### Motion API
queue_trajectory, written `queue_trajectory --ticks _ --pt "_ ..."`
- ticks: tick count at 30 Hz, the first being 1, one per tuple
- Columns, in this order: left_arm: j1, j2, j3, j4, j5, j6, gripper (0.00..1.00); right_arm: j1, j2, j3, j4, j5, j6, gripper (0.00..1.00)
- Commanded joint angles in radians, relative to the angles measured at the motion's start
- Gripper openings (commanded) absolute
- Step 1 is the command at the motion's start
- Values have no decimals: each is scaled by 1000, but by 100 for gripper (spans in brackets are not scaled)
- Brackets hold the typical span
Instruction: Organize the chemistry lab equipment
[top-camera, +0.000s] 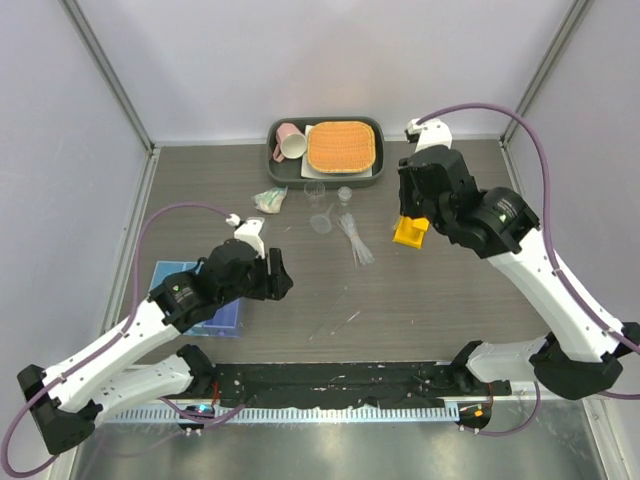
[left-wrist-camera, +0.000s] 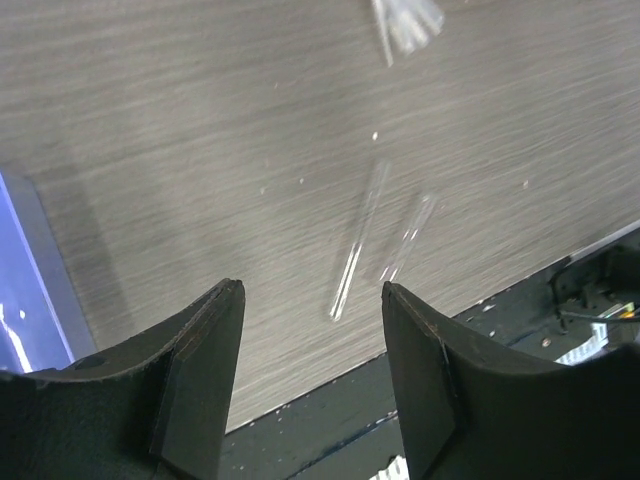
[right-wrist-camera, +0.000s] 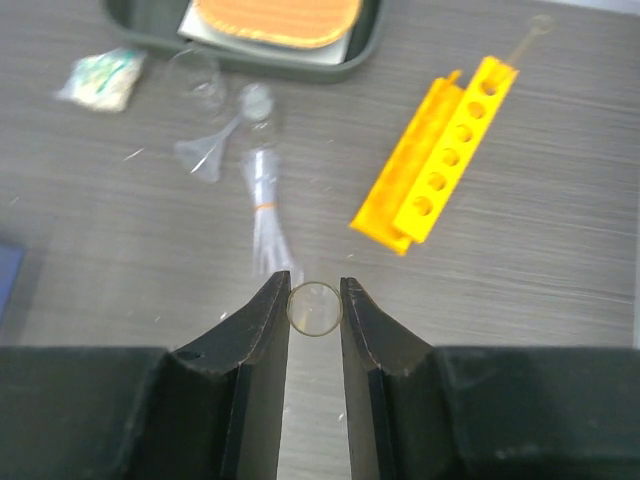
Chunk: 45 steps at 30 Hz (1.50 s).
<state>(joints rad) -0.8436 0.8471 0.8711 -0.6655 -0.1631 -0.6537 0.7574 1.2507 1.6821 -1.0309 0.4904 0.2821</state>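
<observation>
My right gripper (right-wrist-camera: 315, 287) is shut on a thin glass tube (right-wrist-camera: 315, 308), seen end-on as a ring, held above the table near the yellow holed rack (right-wrist-camera: 440, 155), which stands upright. My left gripper (left-wrist-camera: 312, 290) is open and empty above the table's near edge. Two more glass tubes (left-wrist-camera: 358, 240) lie just beyond it (top-camera: 338, 325). Bundled clear pipettes (right-wrist-camera: 265, 200), a clear funnel (right-wrist-camera: 205, 158) and two small beakers (right-wrist-camera: 195, 75) sit mid-table. The blue tray (top-camera: 220, 318) lies partly under my left arm.
A dark tray (top-camera: 372, 172) at the back holds a pink mug (top-camera: 290, 140) and an orange woven mat (top-camera: 342, 146). A small plastic packet (top-camera: 270, 199) lies left of the beakers. A black strip (top-camera: 330, 380) runs along the near table edge.
</observation>
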Motion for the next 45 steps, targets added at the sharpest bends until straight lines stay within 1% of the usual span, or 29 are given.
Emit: queue_trajectory --ticks 1,4,5,8,9,12,16,20,23,24,27,29,30,33,45 --pt "1 1 -64 21 23 -35 60 -106 51 96 17 160 -41 18" --pt "0 -11 -104 41 45 -49 59 -222 84 103 49 88 -47 17" --pt "0 -16 -115 53 50 -58 59 -283 88 99 57 70 -43 17" --pt "-3 -42 -149 73 66 -72 59 -349 134 103 74 63 -20 16" --pt "-5 -48 -168 79 71 -83 58 -389 148 105 81 57 -9 16" --pt "-14 -88 -202 107 82 -104 57 -472 187 114 139 19 26 15" --pt "-20 -126 -225 115 79 -116 57 -517 242 155 175 4 48 15" --pt "-23 -125 -222 61 28 -118 57 -547 320 223 180 1 42 15" --pt "-22 -128 -222 29 -21 -132 60 -570 386 274 178 -26 43 15" --pt "-23 -131 -224 17 -36 -136 62 -572 413 284 178 -33 43 15" --pt "-23 -138 -222 1 -81 -147 75 -578 457 315 180 -35 49 15" --pt "-23 -140 -218 -3 -93 -143 79 -579 490 327 186 -32 51 14" --pt "-23 -140 -216 -5 -102 -142 90 -579 501 332 192 -32 52 14" --pt "-23 -134 -216 -8 -110 -141 99 -584 541 350 195 -26 51 14" --pt "-22 -112 -228 9 -105 -132 100 -596 654 445 192 -24 32 14"
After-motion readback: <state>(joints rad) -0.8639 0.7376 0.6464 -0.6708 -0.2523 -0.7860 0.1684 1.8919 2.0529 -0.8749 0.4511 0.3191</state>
